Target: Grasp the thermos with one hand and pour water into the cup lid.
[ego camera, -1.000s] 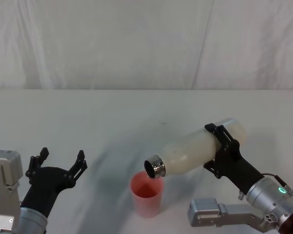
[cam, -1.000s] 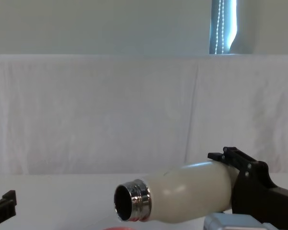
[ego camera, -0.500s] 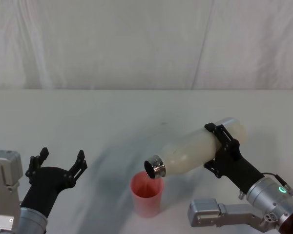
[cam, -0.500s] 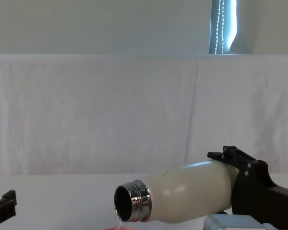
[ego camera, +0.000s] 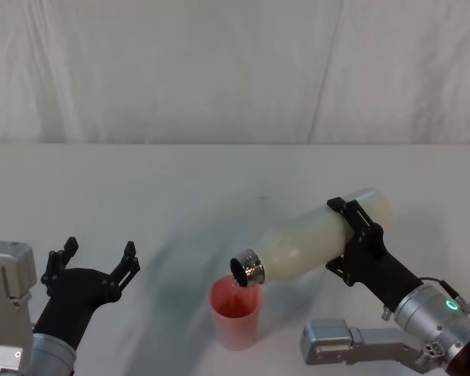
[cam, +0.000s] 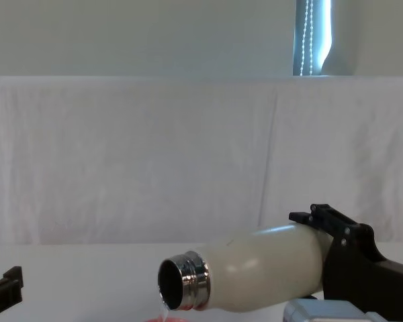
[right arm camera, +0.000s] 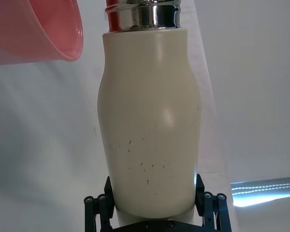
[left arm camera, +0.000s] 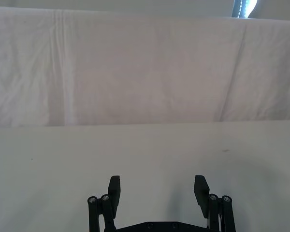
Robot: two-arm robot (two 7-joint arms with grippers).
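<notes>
Your right gripper [ego camera: 359, 235] is clamped around the lower body of the thermos [ego camera: 317, 243], fingers snug on both sides, holding it tipped nearly level above the table [ego camera: 219, 180] with the steel neck pointing toward 8 o'clock in the head view. The mouth sits just over the far rim of the cup lid, a pinkish-red cup standing upright near 6 o'clock. In the chest view a thin stream of water [cam: 164, 312] drops from the mouth onto the cup lid's rim at the bottom edge. Your left gripper [ego camera: 94, 262] is parked at 8 o'clock, well apart from the cup lid, fingers spread wide, holding nothing.
</notes>
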